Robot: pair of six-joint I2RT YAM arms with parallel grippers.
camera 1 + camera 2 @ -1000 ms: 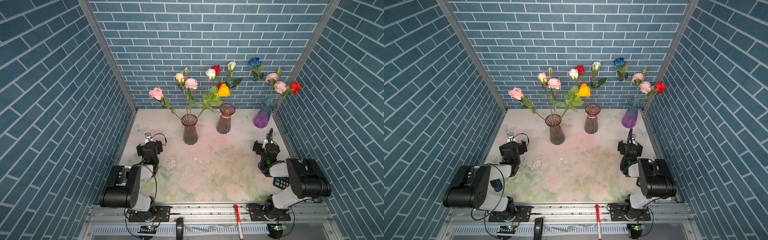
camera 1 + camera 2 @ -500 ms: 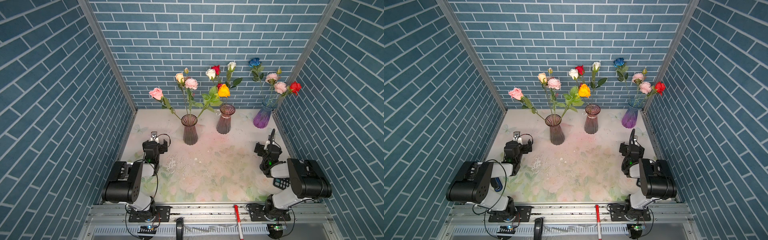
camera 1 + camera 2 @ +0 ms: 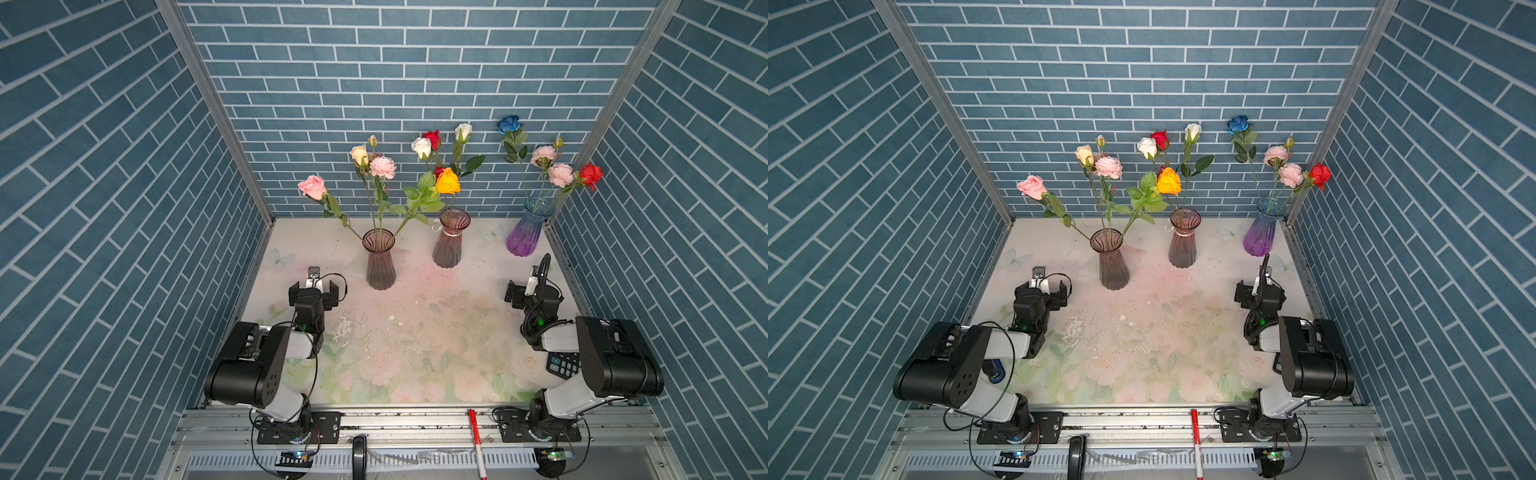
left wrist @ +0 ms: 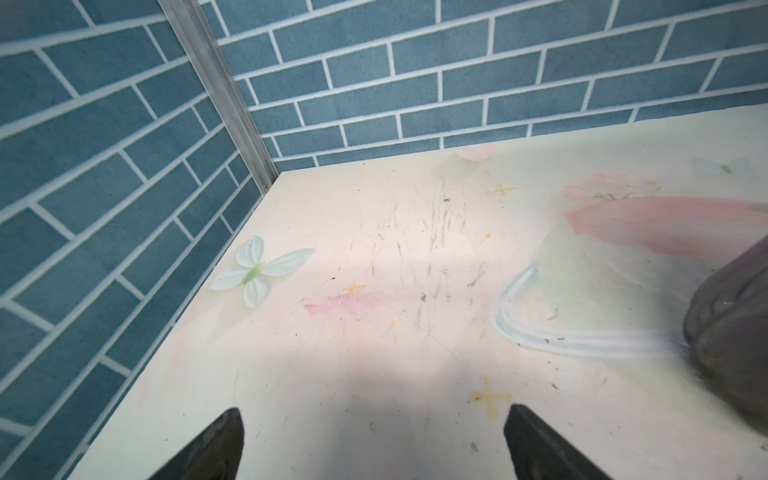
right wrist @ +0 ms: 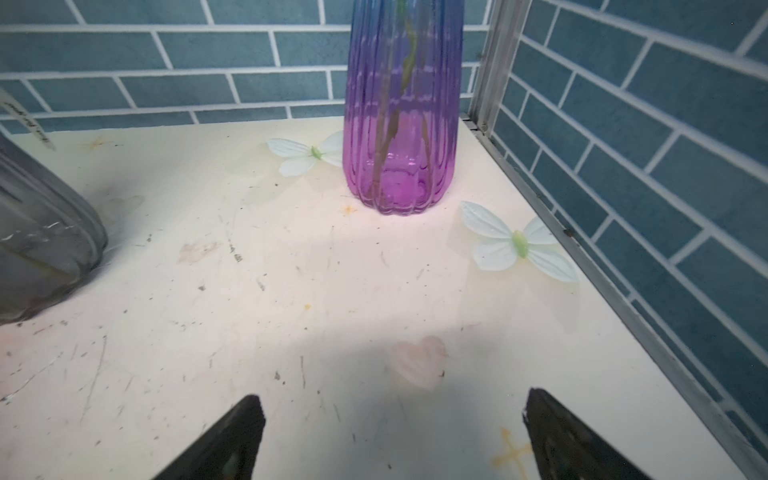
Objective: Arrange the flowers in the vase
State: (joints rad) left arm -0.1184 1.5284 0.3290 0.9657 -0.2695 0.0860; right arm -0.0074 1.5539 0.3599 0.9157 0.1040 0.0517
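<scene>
The flowers [image 3: 382, 167] stand in three glass vases ranged along the back of the table [image 3: 415, 340], well apart from both grippers; nothing is pinched in either one.

In both top views the left gripper [image 3: 314, 290] hangs low over the left side of the table with its jaws spread wide and nothing between them; the smoky vase [image 3: 380, 259] stands just beyond it and toward the middle, near but not touching. That vase carries a pink rose [image 3: 311, 185] leaning out to the left, a cream rose [image 3: 359, 154] and a pink peony [image 3: 382, 167] rising upright, and an orange rose [image 3: 447, 181] slanting to the right; all these blooms sit high above the gripper. In the left wrist view the two dark fingertips [image 4: 224, 444] frame bare table, and only the vase's foot [image 4: 731, 324] shows at the edge of the picture, off to one side of the gap.

The right gripper [image 3: 527, 291] sits near the right wall, also spread open and empty; the purple vase [image 3: 525, 232] stands beyond it in the back right corner. It holds a blue rose [image 3: 509, 124], two pink peonies [image 3: 543, 154] and a red rose [image 3: 591, 175] tipped toward the wall. The right wrist view looks nearly straight at this vase [image 5: 401, 124], green stems showing through its glass, with clear table between it and the fingertips [image 5: 245, 432].

The middle vase [image 3: 451, 239] stands between the other two, bearing a white rose [image 3: 422, 146], a red rose [image 3: 432, 137] and a white bud [image 3: 463, 131]; it is far from either gripper.
</scene>
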